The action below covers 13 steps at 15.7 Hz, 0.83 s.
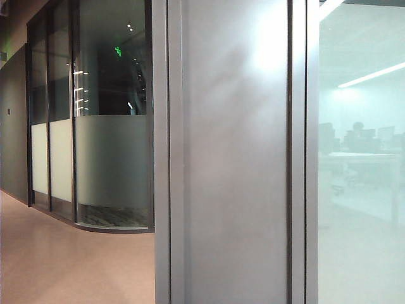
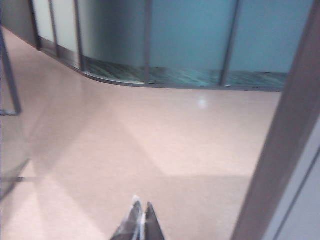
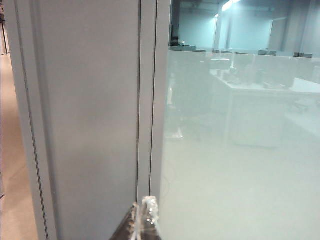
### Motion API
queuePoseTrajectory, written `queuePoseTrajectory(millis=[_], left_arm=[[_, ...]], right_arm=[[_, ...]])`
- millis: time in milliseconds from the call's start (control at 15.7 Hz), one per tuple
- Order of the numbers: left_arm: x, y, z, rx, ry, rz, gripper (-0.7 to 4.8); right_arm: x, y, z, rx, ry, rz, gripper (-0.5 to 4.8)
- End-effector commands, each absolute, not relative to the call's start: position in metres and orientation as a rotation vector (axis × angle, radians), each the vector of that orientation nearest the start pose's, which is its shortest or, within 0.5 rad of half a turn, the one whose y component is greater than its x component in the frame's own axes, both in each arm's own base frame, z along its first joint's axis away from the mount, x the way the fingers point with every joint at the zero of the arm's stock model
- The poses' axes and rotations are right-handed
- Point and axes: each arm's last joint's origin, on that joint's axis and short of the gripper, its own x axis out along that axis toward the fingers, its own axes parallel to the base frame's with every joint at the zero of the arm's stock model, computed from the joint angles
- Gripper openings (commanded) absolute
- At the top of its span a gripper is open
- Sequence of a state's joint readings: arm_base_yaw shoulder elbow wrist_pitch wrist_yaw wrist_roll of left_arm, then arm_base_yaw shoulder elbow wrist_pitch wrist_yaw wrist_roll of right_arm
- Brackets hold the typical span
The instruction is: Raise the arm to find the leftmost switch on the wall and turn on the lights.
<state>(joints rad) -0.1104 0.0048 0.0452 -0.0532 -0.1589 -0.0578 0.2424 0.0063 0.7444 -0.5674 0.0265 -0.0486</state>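
Note:
No switch shows in any view; it is out of view. A grey metal wall panel (image 1: 234, 164) fills the middle of the exterior view, with frosted glass (image 1: 361, 190) to its right. Neither arm appears in the exterior view. In the left wrist view my left gripper (image 2: 142, 206) is shut and empty, pointing out over the pinkish corridor floor (image 2: 150, 140). The right wrist view has my right gripper (image 3: 144, 204) shut and empty, close to the grey panel (image 3: 85, 120) beside the seam with the frosted glass (image 3: 240, 150).
A curved glass partition (image 1: 111, 158) with dark frames stands across the corridor at left. A grey pillar edge (image 2: 280, 150) runs along one side of the left wrist view. Behind the frosted glass are office desks (image 3: 260, 95) and ceiling lights (image 1: 373, 75).

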Motion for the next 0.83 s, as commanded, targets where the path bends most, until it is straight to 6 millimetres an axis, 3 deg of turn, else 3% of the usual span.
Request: queuePoseTrajectory(millis=[64, 830], left_arm=[[0.0966, -0.0031, 0.1704, -0.070, -0.020, 0.023, -0.05], [0.0973, -0.0010, 0.1673, -0.061, -0.017, 0.034, -0.05]], right_arm=[[-0.0091, -0.0030, 0.3327, -0.020, -0.191, 0.211, -0.01], [-0.0091, -0.0030, 0.3327, -0.020, -0.191, 0.211, -0.01]])
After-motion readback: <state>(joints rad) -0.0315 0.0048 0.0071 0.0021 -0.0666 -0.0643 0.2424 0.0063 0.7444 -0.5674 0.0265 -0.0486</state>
